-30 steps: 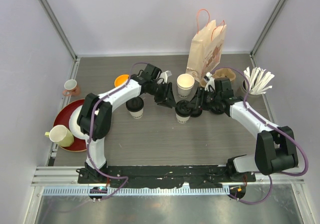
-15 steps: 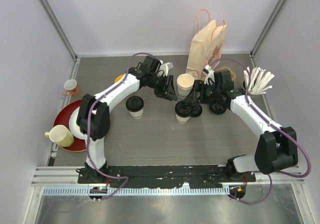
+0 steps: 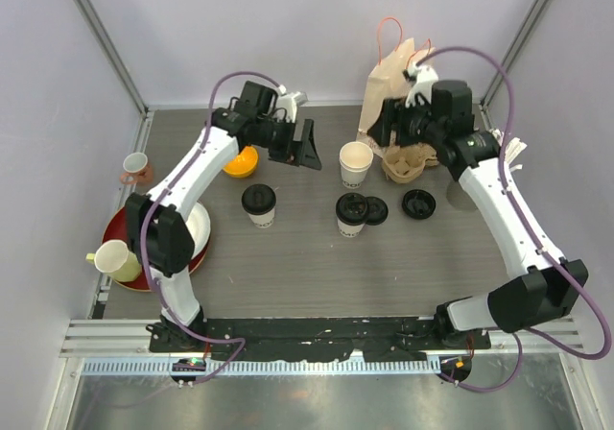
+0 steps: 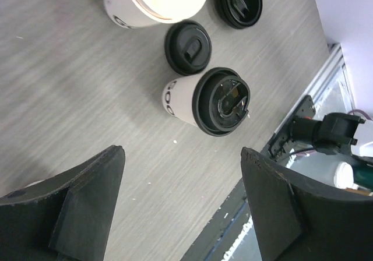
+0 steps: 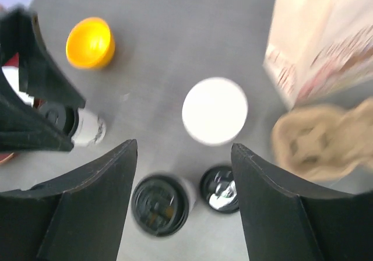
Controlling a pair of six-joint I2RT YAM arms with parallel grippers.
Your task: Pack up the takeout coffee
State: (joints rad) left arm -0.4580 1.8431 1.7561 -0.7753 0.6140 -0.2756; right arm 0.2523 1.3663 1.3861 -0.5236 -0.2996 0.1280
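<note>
Nearest on the tabletop (image 3: 307,267) stand the two lidded coffees, well apart: left cup (image 3: 257,203) and right cup (image 3: 350,213), with a loose lid (image 3: 375,209) just beside the latter (another lid (image 3: 418,203) lies further right). Behind stands an open cup (image 3: 356,161). Farther back, the left fingers (image 4: 76,208) hang spread wide and empty near an orange bowl (image 3: 238,164). The right fingers (image 5: 81,208), less wide, hover before the paper bag (image 3: 391,89), over the pulp carrier (image 3: 408,164).
</note>
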